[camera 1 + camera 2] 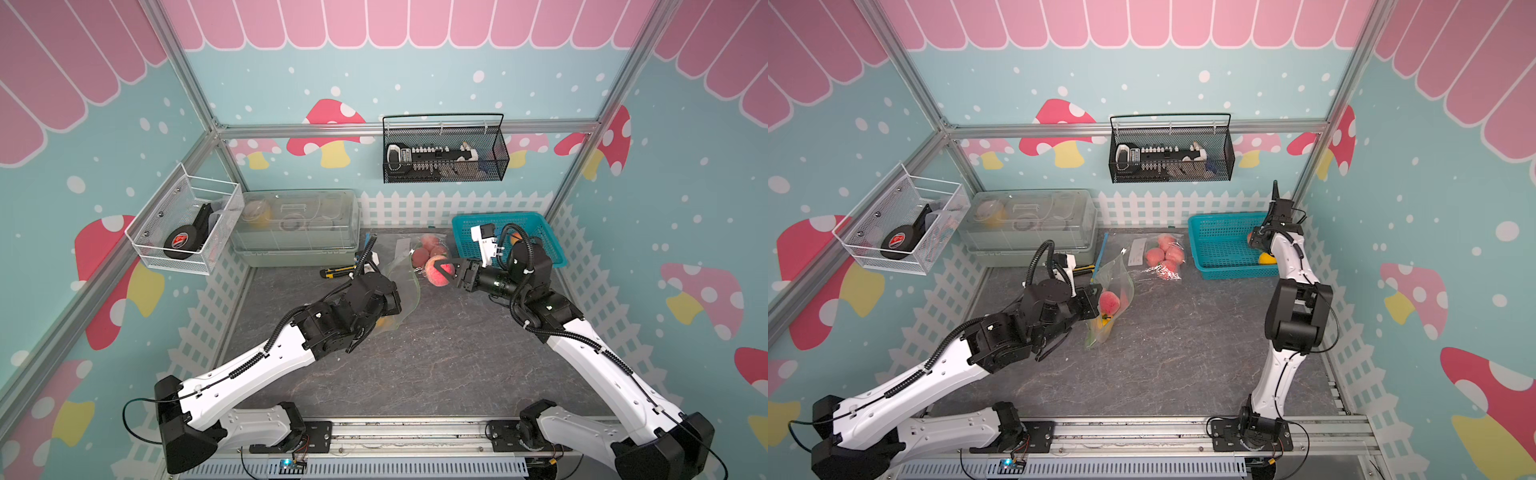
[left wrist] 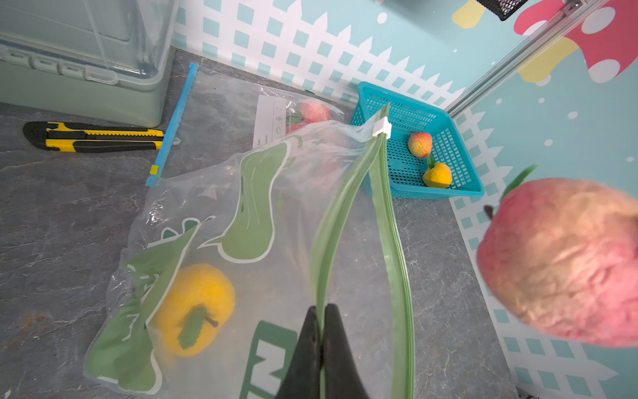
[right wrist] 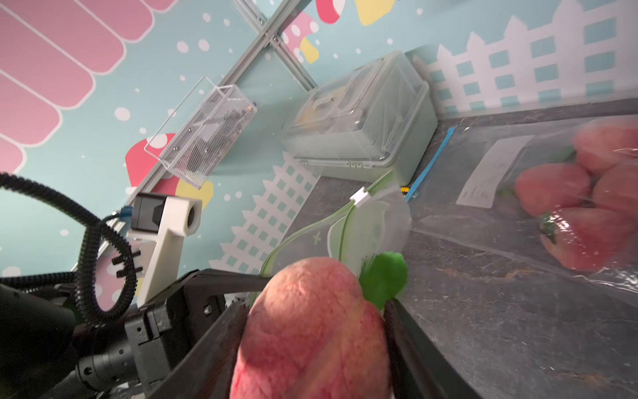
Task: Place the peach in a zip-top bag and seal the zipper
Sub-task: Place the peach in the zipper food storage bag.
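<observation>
One grey marbled tabletop [image 1: 436,353] within mushroom-papered walls [image 1: 415,83]; left gripper [image 2: 321,319] tight on zip-top bag [image 2: 262,214], right gripper [image 3: 316,305] clamped around peach [image 3: 310,345]

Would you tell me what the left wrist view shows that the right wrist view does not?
Only the left wrist: the left gripper shut on the green zipper edge of the zip-top bag, a yellow fruit inside it, and the teal basket. Only the right wrist: the right gripper clasping the peach, and the white mesh basket on the wall. Both: the peach, the zip-top bag, the lidded box.
</observation>
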Tool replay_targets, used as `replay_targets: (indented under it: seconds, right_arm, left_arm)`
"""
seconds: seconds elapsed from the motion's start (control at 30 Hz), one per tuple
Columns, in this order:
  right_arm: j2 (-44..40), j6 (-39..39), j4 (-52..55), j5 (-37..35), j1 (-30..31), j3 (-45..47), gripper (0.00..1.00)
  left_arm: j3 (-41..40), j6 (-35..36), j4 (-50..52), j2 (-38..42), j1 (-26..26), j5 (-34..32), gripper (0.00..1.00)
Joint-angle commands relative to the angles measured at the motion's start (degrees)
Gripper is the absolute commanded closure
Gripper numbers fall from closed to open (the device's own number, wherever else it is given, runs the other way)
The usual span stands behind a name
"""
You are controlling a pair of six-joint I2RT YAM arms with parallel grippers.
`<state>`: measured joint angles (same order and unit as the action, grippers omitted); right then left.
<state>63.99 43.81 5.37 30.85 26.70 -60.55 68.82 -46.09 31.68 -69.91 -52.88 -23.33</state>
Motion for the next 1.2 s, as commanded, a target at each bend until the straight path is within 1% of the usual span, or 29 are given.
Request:
replay_targets:
  seconds: [0.0,0.23,0.4,0.53,0.7,0.83,1.03,1.17]
  right_arm:
    - [1.7,-2.5,1.7,-1.8,3.4,-3.2,0.38]
    - [5.4,-5.4,3.7,-5.0,8.5,-4.9,0.38]
    - [8.2,-8.6,8.2,-9.9,11.1,-7.3,0.37]
    - [9.4,-10.8,11.3,-13.4,12.7,-8.7,0.35]
    - [9.9,-11.3,11.7,-14.8,13.5,-9.0,0.28]
    - [9.5,-11.8,11.2,-15.3,13.8,-8.9,0.2]
    - [7.6,-12.3,10.0,-16.3,13.8,-7.9,0.19]
    - [5.2,-13.6,9.7,-20.7,13.8,-6.7,0.19]
  left_arm:
    - [2.4,-0.8,-1.2,-0.2,0.4,1.5,1.0]
    - [2.0,-0.3,-1.9,1.1,0.4,2.6,1.0]
    - [0.5,0.2,-4.1,2.8,0.4,4.1,1.0]
    - [-1.3,0.0,-5.9,4.3,0.4,4.4,1.0]
    - [-2.1,0.1,-6.4,4.9,0.4,4.6,1.0]
    - [-2.4,0.0,-6.5,4.8,0.4,4.7,1.0]
    - [-2.8,-0.2,-6.5,4.8,0.4,4.4,1.0]
    - [-3.1,-0.3,-6.3,5.0,0.4,4.1,1.0]
